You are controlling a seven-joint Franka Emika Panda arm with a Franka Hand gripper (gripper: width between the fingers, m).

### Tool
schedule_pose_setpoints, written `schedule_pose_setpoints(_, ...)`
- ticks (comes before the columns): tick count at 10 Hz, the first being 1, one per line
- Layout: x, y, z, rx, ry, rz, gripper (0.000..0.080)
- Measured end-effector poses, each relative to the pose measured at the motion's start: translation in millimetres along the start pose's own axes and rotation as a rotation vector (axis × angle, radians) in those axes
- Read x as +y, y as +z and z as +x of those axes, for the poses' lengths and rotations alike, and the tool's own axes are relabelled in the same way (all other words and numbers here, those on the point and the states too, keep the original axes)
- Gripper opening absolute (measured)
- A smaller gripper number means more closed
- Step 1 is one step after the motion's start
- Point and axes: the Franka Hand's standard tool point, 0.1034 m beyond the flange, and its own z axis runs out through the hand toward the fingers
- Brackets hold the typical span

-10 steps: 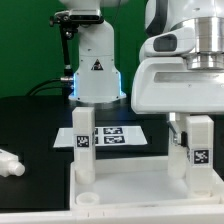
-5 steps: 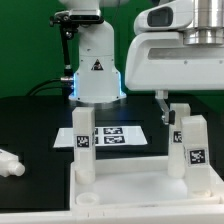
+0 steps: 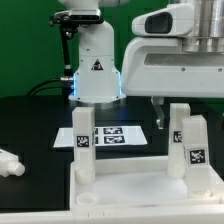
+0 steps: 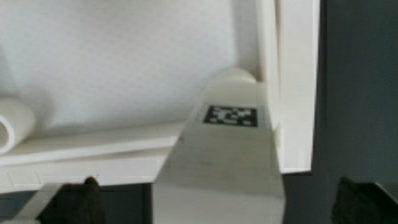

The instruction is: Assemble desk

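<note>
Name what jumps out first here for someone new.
On the tabletop panel, three tagged white legs stand upright: a leg at the exterior view's left and two more at its right. The open gripper straddles one of the right-hand legs, fingers clear of it on both sides.

The desk (image 3: 130,185) looks smooth matt white plastic, the table (image 3: 30,122) dull black, the robot base (image 3: 95,88) glossier white plastic

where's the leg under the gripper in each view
Exterior view: the leg stands upright at the exterior view's right, on the tabletop.
Wrist view: the leg is in the middle, seen from above, between the open gripper's fingertips.
Shared landmark: the white tabletop it stands on.
</note>
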Motion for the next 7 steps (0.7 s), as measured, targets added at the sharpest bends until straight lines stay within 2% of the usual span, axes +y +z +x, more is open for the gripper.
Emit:
schedule_pose_setpoints(2,-0.4,1.1,-0.6,0.002,0.036,-0.001,0.0649)
schedule_pose_setpoints(4,-0.6,1.3,-0.7,0.001,0.127,0.0,0.0397)
schedule_pose_setpoints(5,-1.7,0.3,0.4,0.004,0.201,0.003,0.0397)
schedule_pose_setpoints(6,-1.8,0.2,0.6,0.005,0.26,0.004,0.0293)
schedule_pose_setpoints(7,-1.8,0.2,0.6,0.004,0.308,0.004,0.029)
